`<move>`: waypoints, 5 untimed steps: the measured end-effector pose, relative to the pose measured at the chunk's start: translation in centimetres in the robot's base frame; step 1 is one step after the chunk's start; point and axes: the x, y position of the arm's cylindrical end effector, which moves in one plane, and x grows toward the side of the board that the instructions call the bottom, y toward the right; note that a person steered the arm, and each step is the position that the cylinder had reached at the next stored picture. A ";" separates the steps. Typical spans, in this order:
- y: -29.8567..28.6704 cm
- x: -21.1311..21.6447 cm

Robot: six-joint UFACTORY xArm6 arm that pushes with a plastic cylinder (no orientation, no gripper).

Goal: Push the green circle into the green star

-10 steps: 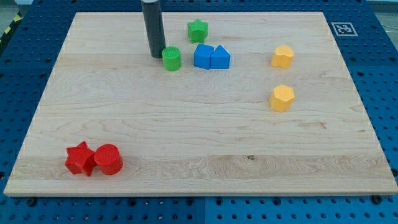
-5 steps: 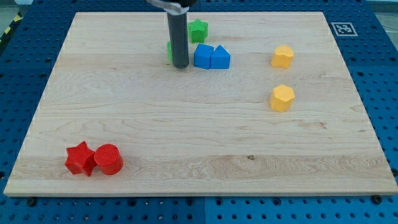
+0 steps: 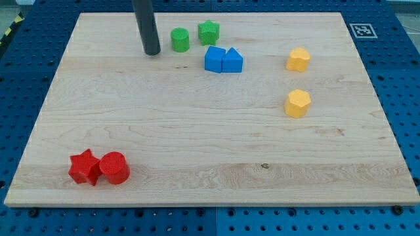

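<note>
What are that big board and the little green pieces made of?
The board looks like pale, unvarnished wood: grain lines and a small knot show. The green circle and green star seem matte plastic, uniformly coloured, possibly 3D-printed, though that's unclear.

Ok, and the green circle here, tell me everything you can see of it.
The green circle is a short, upright cylinder of matte green, plastic-looking material near the view's top of the wooden board. It touches nothing: the green star sits just to its right across a narrow gap, and my tip stands apart on its left.
</note>
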 end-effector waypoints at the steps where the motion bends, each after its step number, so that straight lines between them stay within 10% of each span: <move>1: 2.4 -2.2; 5: 1.0 -2.1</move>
